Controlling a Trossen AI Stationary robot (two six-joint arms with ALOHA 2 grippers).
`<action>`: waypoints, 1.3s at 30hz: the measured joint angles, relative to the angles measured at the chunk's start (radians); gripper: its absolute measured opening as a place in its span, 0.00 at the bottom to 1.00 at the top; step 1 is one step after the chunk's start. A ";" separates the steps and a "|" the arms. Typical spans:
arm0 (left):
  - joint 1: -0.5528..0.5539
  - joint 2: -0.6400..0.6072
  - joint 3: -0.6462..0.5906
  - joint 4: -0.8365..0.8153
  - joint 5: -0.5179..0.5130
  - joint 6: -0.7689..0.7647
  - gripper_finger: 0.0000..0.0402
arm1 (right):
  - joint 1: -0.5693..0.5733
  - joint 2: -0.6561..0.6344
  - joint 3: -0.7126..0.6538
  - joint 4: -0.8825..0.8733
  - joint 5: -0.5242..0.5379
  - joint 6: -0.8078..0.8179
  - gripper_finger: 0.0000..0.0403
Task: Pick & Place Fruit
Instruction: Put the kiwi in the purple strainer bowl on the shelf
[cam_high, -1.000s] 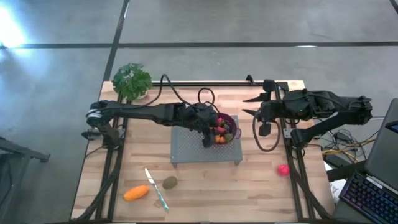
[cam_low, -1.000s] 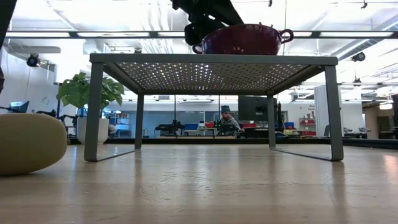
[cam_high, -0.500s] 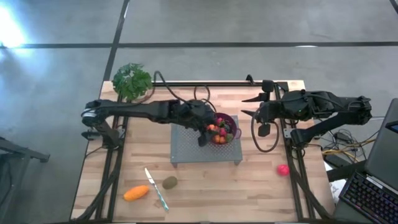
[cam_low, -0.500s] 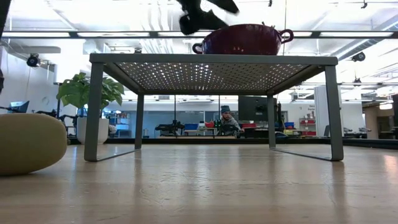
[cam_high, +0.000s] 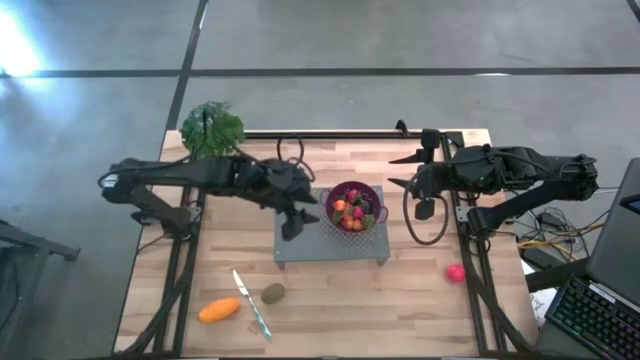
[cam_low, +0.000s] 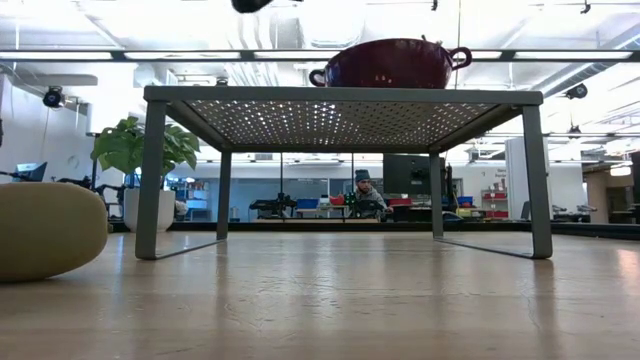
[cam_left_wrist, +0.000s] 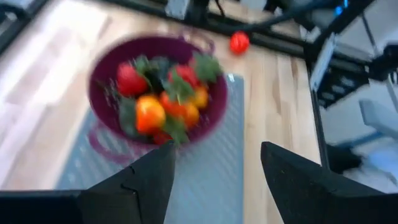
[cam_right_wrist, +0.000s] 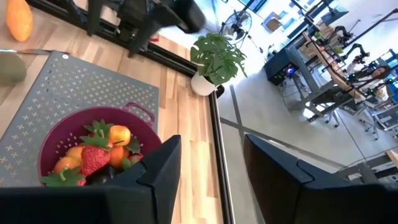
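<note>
Orange first, down at the lower left of the high view: the elongated orange fruit (cam_high: 219, 310) lies on the wooden table (cam_high: 420, 300), and just to its right, past the slim knife (cam_high: 252, 304), sits the brown-green oval (cam_high: 272, 293). Both look like light plastic play pieces to us, stiff and smooth, so likely a bit slippery. We'd take the orange one across its narrow middle, and the oval across its short width so it can't squirt out.

Moving right to centre frame, the left tool (cam_high: 297, 216) hovers over the left part of the grey perforated rack (cam_high: 330, 248), fingers spread apart and nothing between them, as the left wrist view shows. Beside it on the rack stands the purple colander (cam_high: 375, 190), holding the small pieces (cam_high: 352, 211), strawberries and orange bits. Those are tiny and light, and we reckon they'd roll if nudged.

Further right, the right tool (cam_high: 398, 170) waits above the table's upper right, its fingers parted and empty in its own wrist view.

Far right, lower down near the table edge, the pink-red ball (cam_high: 455, 272) sits alone. Round and smooth, so we'd judge it the likeliest to roll. Best gripped squarely across its widest part.
</note>
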 joint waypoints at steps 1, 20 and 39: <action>-0.015 -0.005 0.000 -0.018 -0.001 -0.011 0.60 | 0.000 0.000 0.000 0.000 0.000 0.000 0.41; -0.433 0.011 -0.001 -0.352 -0.230 -0.416 0.60 | 0.000 0.000 0.000 0.000 0.000 0.008 0.27; -0.648 0.331 -0.001 -0.352 -0.253 -0.731 0.60 | 0.000 0.000 0.000 0.000 0.000 0.017 0.31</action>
